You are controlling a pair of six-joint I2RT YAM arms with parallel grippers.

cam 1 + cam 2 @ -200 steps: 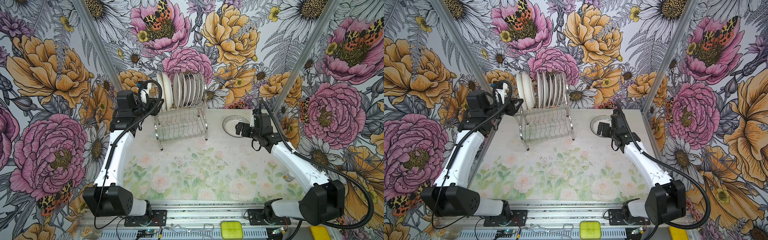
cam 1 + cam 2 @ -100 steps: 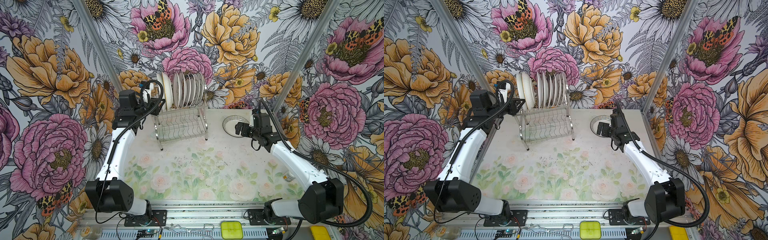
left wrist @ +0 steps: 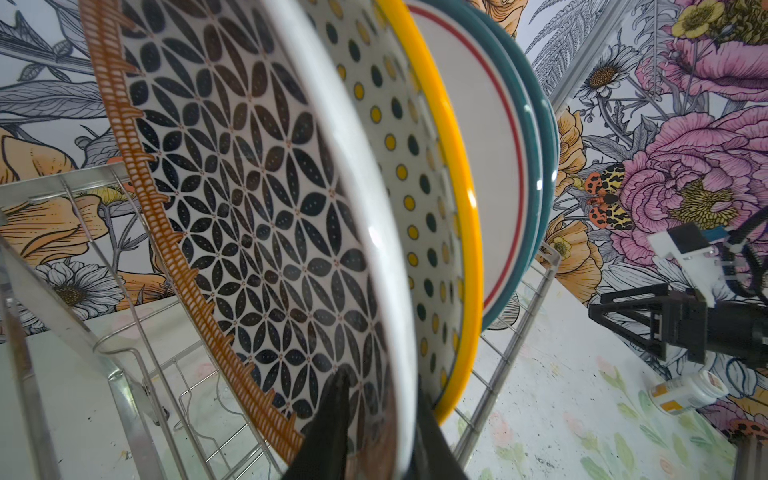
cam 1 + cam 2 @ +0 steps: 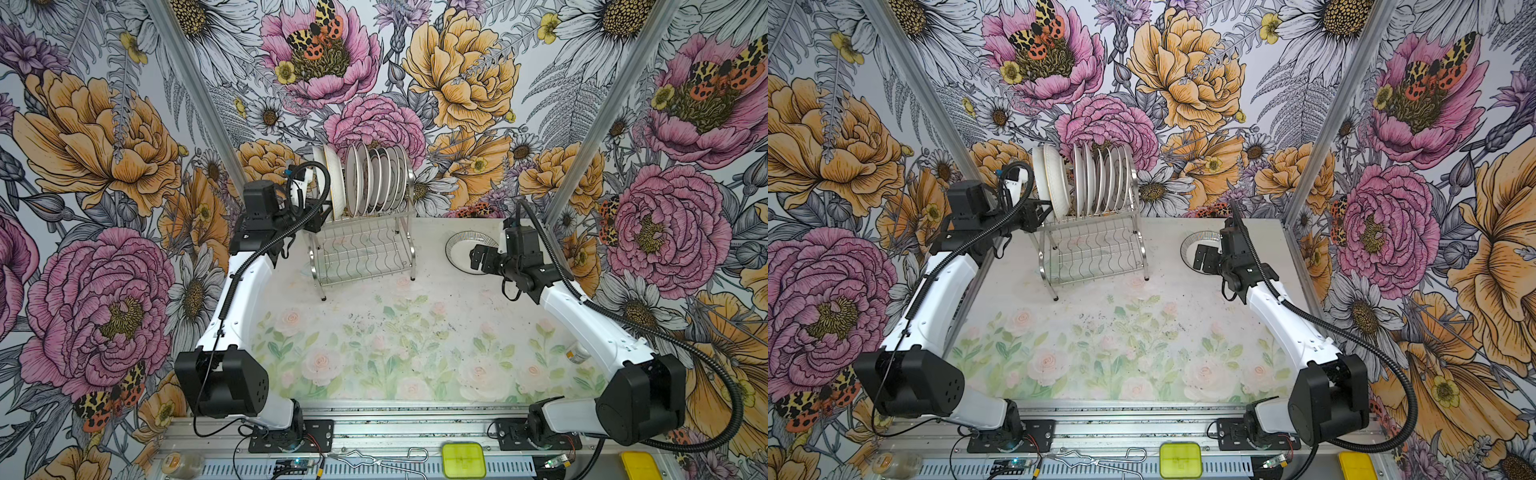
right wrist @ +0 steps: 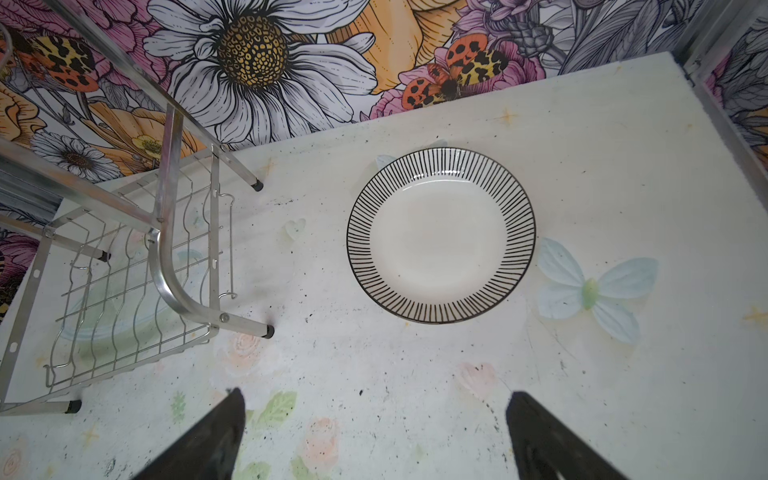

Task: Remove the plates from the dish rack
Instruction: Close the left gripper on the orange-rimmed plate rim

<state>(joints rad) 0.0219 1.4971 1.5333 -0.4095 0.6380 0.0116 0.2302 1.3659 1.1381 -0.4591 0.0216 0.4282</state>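
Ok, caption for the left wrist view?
Left end effector straddling the rim of the petal-patterned plate in the rack.

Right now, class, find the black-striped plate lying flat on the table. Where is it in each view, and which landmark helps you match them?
In a top view: the black-striped plate lies flat, right of the dish rack.
In a top view: same spot, right of the rack.
Left wrist: cannot be made out; the racked plates fill the picture.
Right wrist: mid-picture, apart from the rack.
Shared landmark: the dish rack, visible in all four.
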